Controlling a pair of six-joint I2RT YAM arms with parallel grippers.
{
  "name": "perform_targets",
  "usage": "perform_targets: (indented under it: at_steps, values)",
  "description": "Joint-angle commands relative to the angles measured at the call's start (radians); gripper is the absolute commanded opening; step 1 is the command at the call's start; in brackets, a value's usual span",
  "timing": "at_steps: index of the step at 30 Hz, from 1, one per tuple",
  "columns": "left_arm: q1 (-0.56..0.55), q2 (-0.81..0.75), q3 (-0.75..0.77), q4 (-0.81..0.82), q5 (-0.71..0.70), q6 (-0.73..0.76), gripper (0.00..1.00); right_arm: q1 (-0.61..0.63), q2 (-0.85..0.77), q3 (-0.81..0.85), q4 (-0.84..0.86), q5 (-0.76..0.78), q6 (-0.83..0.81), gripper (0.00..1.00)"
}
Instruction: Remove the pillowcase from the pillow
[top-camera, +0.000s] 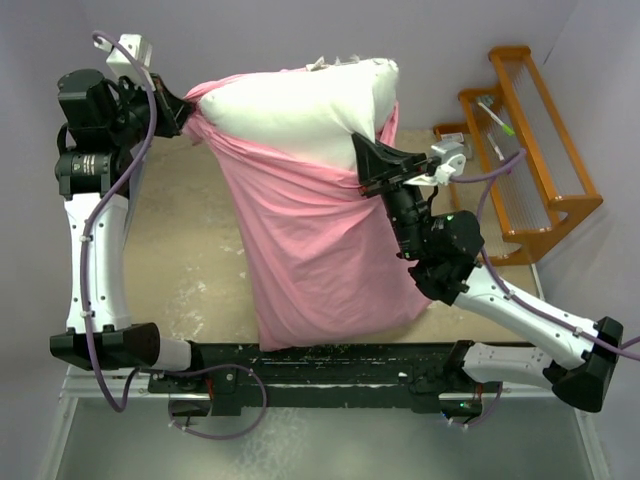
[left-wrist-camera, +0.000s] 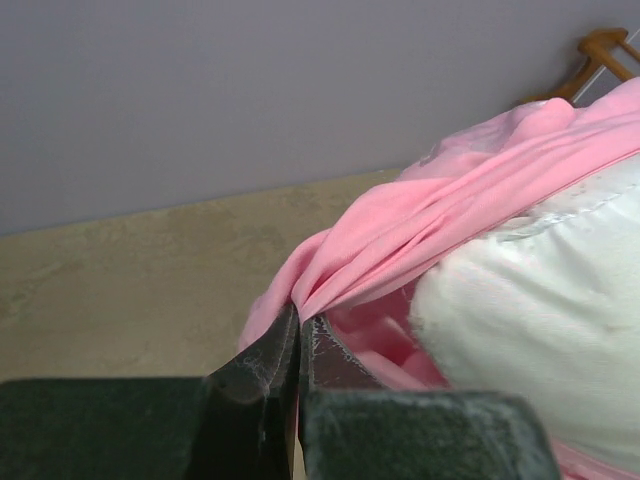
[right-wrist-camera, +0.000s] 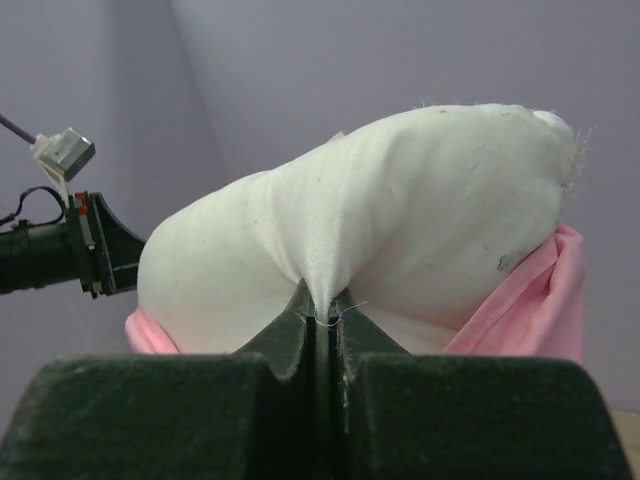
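Lilac walls (top-camera: 300, 30) back a beige table (top-camera: 190, 250) and apparently wooden rack (top-camera: 545, 232).

No text, label, brand, number or sign can be read in any of the views. Nothing legible is carried by the pillowcase (top-camera: 320, 250) or the pillow (top-camera: 310, 110). A small red-and-white patch (right-wrist-camera: 80, 212) is seen on the left arm (right-wrist-camera: 40, 258) from the right wrist view, but it is too small to be read.
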Motion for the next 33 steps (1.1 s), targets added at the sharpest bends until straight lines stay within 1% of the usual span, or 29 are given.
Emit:
perform_targets:
  at_steps: [1, 5, 7, 9, 11, 13, 16, 18, 20, 21, 23, 24, 26, 29, 33]
  values:
    - [0.069, -0.004, -0.005, 0.062, -0.054, -0.068, 0.0, -0.058, -0.114, 0.003, 0.312, -0.037, 0.133, 0.0]
    - [0.073, -0.001, -0.008, 0.072, -0.022, -0.1, 0.01, -0.078, -0.117, 0.0, 0.329, -0.076, 0.188, 0.0]
    - [0.073, -0.009, -0.026, 0.081, 0.019, -0.102, 0.05, -0.079, -0.108, 0.013, 0.337, -0.085, 0.203, 0.0]
    - [0.074, -0.012, -0.055, 0.077, 0.102, -0.089, 0.13, -0.081, -0.095, 0.024, 0.361, -0.086, 0.218, 0.0]
    - [0.069, -0.011, -0.085, 0.041, 0.208, -0.065, 0.26, -0.081, -0.076, 0.046, 0.378, -0.087, 0.233, 0.0]
    - [0.058, -0.019, -0.134, 0.009, 0.247, -0.021, 0.33, -0.082, -0.053, 0.064, 0.402, -0.092, 0.255, 0.0]
    - [0.043, -0.07, -0.249, 0.026, 0.312, 0.044, 0.42, -0.088, -0.01, 0.086, 0.455, -0.099, 0.299, 0.0]
    - [0.02, -0.109, -0.312, 0.029, 0.35, 0.095, 0.48, -0.09, 0.023, 0.118, 0.458, -0.103, 0.309, 0.0]
    - [-0.015, -0.135, -0.33, -0.025, 0.413, 0.171, 0.6, -0.091, 0.053, 0.147, 0.464, -0.107, 0.316, 0.0]
    - [-0.029, -0.146, -0.326, -0.049, 0.438, 0.205, 0.68, -0.091, 0.064, 0.161, 0.463, -0.11, 0.316, 0.0]
    - [-0.033, -0.186, -0.314, -0.051, 0.461, 0.236, 0.92, -0.091, 0.086, 0.186, 0.458, -0.117, 0.305, 0.0]
    - [-0.031, -0.206, -0.295, -0.054, 0.459, 0.254, 0.99, -0.091, 0.091, 0.197, 0.451, -0.121, 0.295, 0.0]
    - [-0.016, -0.23, -0.227, -0.073, 0.464, 0.277, 0.99, -0.091, 0.093, 0.206, 0.433, -0.122, 0.277, 0.0]
    - [0.012, -0.234, -0.103, -0.133, 0.517, 0.292, 0.99, -0.092, 0.088, 0.215, 0.406, -0.124, 0.244, 0.0]
    - [0.012, -0.235, -0.033, -0.112, 0.584, 0.233, 0.99, -0.093, 0.086, 0.225, 0.38, -0.151, 0.23, 0.0]
